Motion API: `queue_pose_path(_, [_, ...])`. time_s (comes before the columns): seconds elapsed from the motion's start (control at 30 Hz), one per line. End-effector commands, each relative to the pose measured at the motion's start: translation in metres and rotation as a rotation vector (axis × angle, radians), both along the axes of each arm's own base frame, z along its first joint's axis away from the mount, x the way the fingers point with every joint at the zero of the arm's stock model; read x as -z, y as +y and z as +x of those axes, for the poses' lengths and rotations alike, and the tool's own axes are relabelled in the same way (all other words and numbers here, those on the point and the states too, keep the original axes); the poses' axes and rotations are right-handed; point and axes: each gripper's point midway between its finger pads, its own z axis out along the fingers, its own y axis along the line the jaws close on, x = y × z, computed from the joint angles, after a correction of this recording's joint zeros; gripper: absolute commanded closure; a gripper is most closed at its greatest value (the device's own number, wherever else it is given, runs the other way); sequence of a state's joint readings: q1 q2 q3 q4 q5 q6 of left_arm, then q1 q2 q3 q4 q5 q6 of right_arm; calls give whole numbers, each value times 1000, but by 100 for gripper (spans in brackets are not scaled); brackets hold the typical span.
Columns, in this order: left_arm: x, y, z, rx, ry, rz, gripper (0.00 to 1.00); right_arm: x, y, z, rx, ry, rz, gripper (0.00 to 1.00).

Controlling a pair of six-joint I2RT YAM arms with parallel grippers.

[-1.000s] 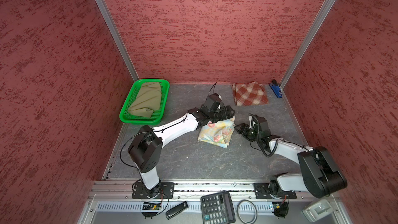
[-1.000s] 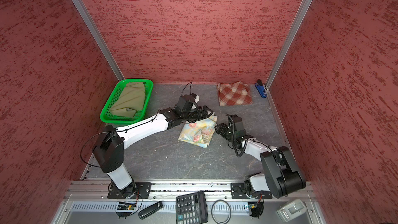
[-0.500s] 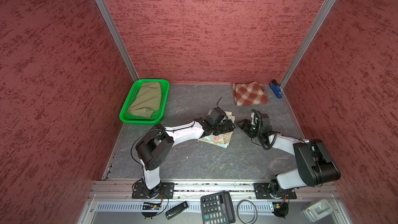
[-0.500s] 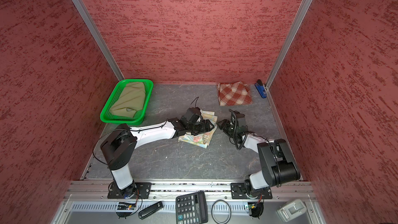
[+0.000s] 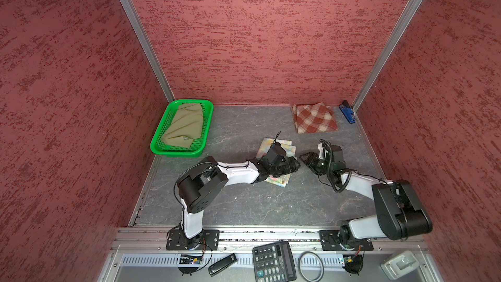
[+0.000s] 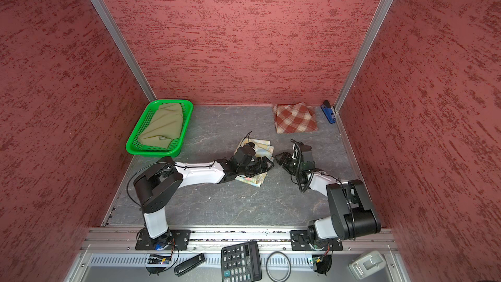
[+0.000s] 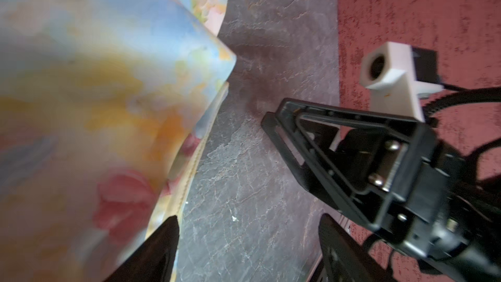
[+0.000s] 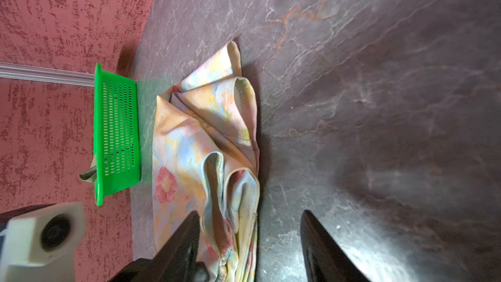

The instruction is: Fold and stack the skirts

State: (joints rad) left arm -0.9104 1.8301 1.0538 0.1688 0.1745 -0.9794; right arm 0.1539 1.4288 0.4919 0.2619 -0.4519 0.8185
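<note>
Over floral skirt (image 8: 189, 136), left arm (image 5: 238, 174) low, left fingers (image 7: 160, 248) wide, right fingers (image 8: 184, 242) open, empty

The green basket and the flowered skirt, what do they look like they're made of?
The green basket looks like moulded plastic, slightly glossy, with regular rows of slots in a stiff wall. The flowered skirt looks like thin matte cloth, perhaps cotton or a blend: it lies in soft folds with hemmed edges.

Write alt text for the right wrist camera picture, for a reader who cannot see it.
A folded pastel floral skirt lies on the grey table, one edge inside the open right hand. A green basket stands beyond it by the red wall.
</note>
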Motion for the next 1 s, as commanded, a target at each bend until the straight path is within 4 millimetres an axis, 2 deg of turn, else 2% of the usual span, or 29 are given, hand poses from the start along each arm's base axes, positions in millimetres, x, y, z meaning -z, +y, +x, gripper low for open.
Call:
queue_pose_path(0.0, [-59,9,8,6,-158,-88,17,-19,6,14,-24,-70,21,39])
queue_pose_path(0.07, [-69,24,8,4,-181,-80,16,-21,8,17,-32,-75,18,38])
queue_pose_path(0.17, [-70,55,11,-30,-181,-3,15,-12,13,19,-49,-50,2,35])
queue_pose_path(0.3, [-61,98,15,-98,-153,50,15,-2,18,20,-59,-28,-15,27])
queue_pose_path(0.4, [-54,117,14,-130,-130,63,15,3,23,21,-67,-24,-22,22])
queue_pose_path(0.6, [-45,126,11,-142,-111,75,15,9,38,26,-89,-23,-9,23])
queue_pose_path(0.73, [-42,124,11,-135,-105,70,15,7,44,33,-88,-43,9,29])
queue_pose_path(0.97, [-36,123,11,-132,-90,55,15,3,47,43,-75,-64,-22,58])
